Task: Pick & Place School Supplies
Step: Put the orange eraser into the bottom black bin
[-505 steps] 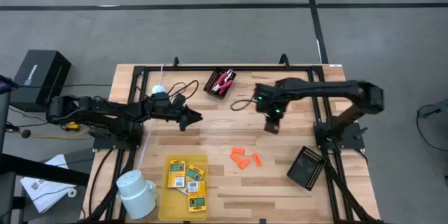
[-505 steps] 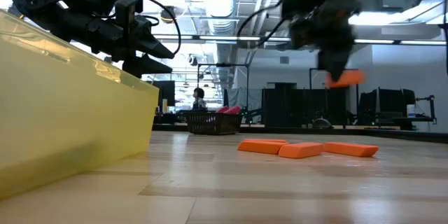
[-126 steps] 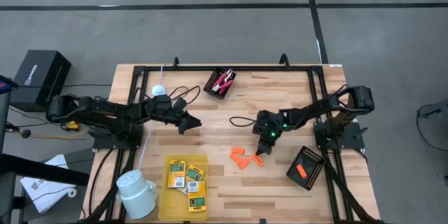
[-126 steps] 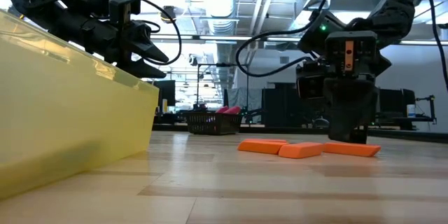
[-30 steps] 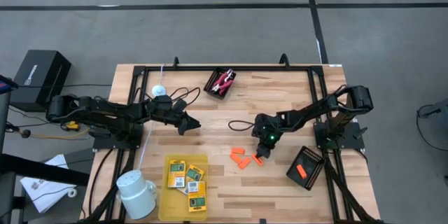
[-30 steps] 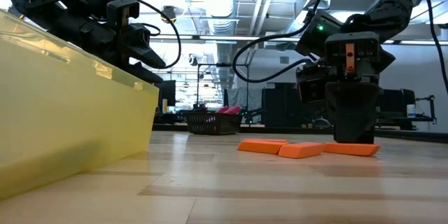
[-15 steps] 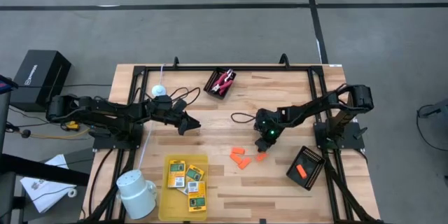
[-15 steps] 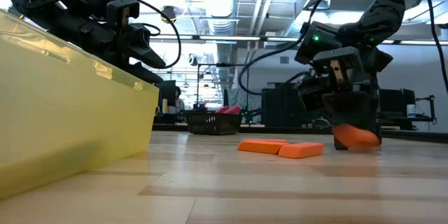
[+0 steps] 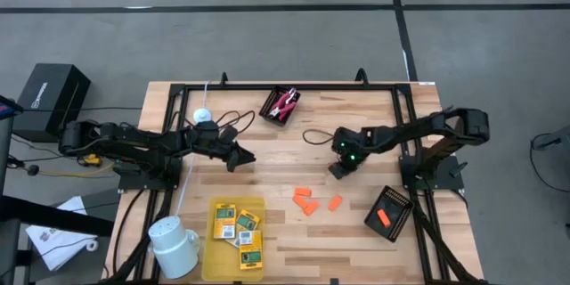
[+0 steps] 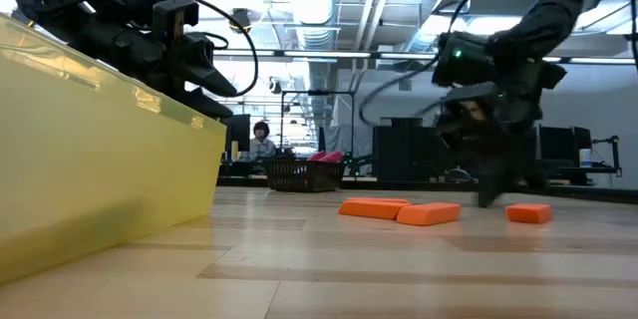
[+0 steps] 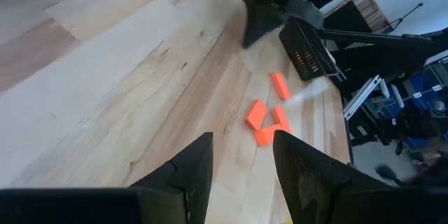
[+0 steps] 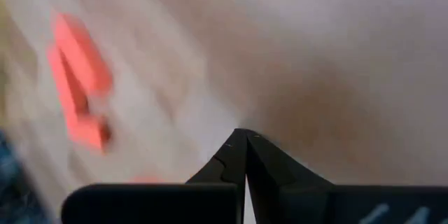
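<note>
Four stubby orange pieces lie flat on the table: three close together and one apart [image 9: 335, 202]. A further orange piece [image 9: 383, 216] lies in the black tray [image 9: 392, 200]. Several yellow-and-green packets [image 9: 240, 227] lie in the yellow tray [image 9: 216, 240]. The red-handled tool [image 9: 285, 101] sits in a black basket [image 9: 270, 116]. My right gripper [image 9: 338, 171] [image 12: 243, 134] is shut on nothing, down at the table just beyond the lone piece. My left gripper [image 9: 245, 154] [image 11: 243, 136] hovers open, left of the middle.
A white mug [image 9: 174, 240] lies at the near left corner and a small white disc [image 9: 202, 114] at the far left. A black frame [image 9: 294, 87] rims the table. Cables [image 9: 227, 111] trail over the far half. Bare wood lies between the grippers. A person [image 10: 261, 140] sits far behind.
My right gripper raised one orange piece a little off the table, then swung toward the far right. The piece has come out of its fingers and lies flat again, slightly right of where it lay. The left arm kept still.
</note>
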Controlling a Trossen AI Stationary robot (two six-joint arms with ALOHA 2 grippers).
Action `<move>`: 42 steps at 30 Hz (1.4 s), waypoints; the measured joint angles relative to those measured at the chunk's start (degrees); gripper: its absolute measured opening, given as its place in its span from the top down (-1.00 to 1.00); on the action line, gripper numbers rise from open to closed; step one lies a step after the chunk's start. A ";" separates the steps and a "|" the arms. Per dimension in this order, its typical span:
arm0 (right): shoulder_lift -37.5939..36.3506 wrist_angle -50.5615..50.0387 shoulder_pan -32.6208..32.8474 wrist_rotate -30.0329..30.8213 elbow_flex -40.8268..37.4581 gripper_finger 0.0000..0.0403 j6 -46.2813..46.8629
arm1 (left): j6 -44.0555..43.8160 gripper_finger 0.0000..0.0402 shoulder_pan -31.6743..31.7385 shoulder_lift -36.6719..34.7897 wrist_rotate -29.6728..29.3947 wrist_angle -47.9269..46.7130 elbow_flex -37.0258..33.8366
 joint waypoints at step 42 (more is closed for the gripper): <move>-20.99 42.39 6.51 3.25 19.10 0.68 -6.04 | 38.15 0.98 -19.76 39.93 -10.58 -21.22 43.21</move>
